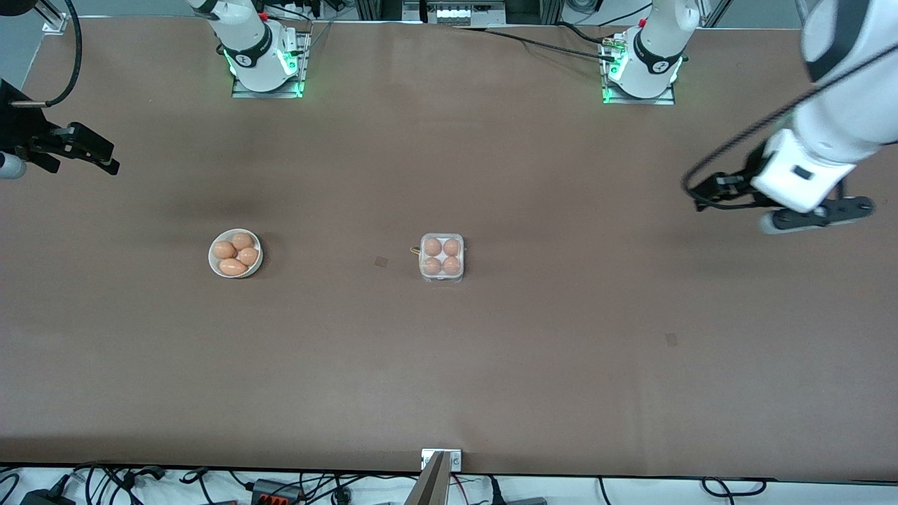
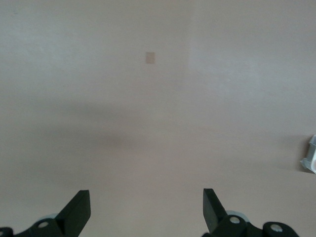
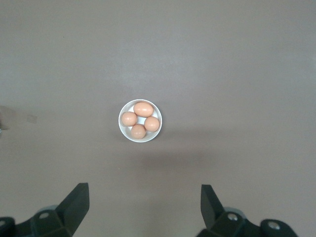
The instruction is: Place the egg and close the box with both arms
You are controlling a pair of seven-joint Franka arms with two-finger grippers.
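The box [image 1: 441, 257], a small clear-plastic carton, sits mid-table with several brown eggs [image 1: 442, 256] in its cells, and its lid looks down over them. One corner of the box [image 2: 310, 154] shows in the left wrist view. My left gripper [image 1: 821, 214] [image 2: 146, 207] hangs open and empty over bare table at the left arm's end. My right gripper [image 1: 105, 158] [image 3: 144, 202] is open and empty too, raised at the right arm's end of the table.
A round white bowl [image 1: 236, 253] [image 3: 140, 121] holding several brown eggs stands toward the right arm's end, level with the box. Small pale marks [image 1: 381, 261] dot the brown tabletop. A metal bracket [image 1: 441, 459] sits at the table edge nearest the front camera.
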